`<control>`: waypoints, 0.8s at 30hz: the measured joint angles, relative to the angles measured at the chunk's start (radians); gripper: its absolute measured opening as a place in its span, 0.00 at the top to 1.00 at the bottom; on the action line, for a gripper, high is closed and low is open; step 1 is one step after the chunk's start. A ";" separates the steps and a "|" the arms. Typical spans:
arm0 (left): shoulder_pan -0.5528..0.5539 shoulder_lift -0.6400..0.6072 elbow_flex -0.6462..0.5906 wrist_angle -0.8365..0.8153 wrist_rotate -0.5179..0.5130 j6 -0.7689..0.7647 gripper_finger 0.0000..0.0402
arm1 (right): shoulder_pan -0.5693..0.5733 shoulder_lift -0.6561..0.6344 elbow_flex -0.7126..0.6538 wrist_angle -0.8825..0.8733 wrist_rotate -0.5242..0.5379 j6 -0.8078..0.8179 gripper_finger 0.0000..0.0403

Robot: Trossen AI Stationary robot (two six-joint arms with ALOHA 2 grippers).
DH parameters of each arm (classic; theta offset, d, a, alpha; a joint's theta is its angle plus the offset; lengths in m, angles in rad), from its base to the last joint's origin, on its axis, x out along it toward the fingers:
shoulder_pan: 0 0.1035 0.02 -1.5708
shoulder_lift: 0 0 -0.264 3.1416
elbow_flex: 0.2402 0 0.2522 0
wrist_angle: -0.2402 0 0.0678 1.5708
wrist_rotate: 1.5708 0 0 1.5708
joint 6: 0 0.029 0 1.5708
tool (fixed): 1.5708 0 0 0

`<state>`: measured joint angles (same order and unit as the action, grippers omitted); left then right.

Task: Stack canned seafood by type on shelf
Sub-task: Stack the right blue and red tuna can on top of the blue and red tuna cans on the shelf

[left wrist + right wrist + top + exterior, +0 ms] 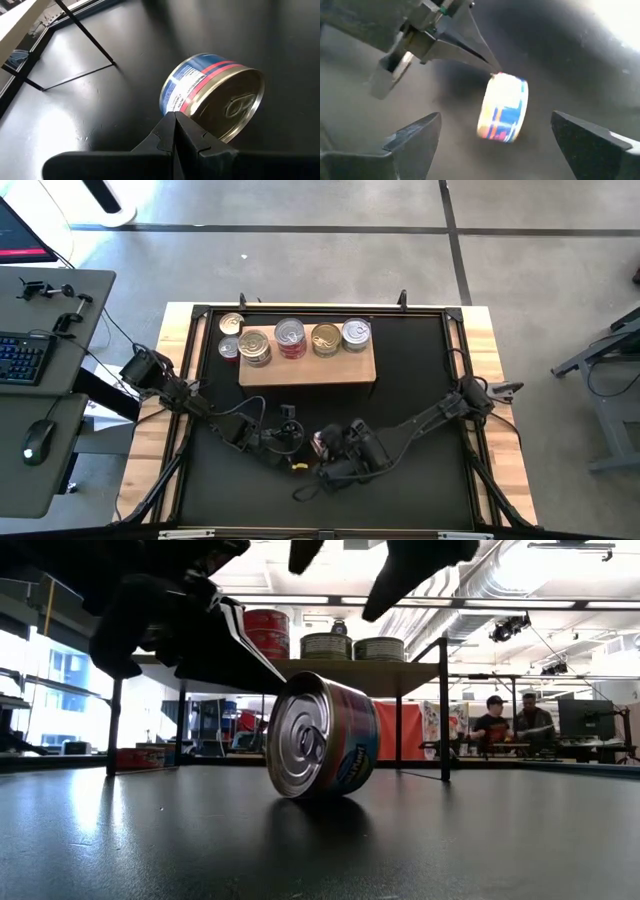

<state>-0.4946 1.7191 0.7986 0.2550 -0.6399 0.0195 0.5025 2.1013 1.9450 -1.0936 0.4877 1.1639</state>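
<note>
Tipped can (212, 97) — touching closed left end effector (175, 120)

My left gripper (175, 122), fingers pressed together, has its tips right against the tin on its edge (320, 737), blocking that side of it. My right gripper (495, 137) stands spread wide, with bare black mat between each finger and the tin, so there is room on both flanks. Toward the far side of the table (420, 410), the shelf (308, 368) stands in the way, its top crowded with upright tins (290, 336); two more tins (231, 325) sit just beside its left end. The mat right of the shelf lies open.
</note>
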 joint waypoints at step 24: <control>0.003 -0.006 0.000 -0.001 0.000 0.066 1.00 | -0.117 0.132 -0.005 0.030 -0.222 -0.126 0.08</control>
<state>-0.4920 1.7134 0.7986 0.2543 -0.6399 0.0852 0.3851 2.2332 1.9396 -1.0639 0.2657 1.0382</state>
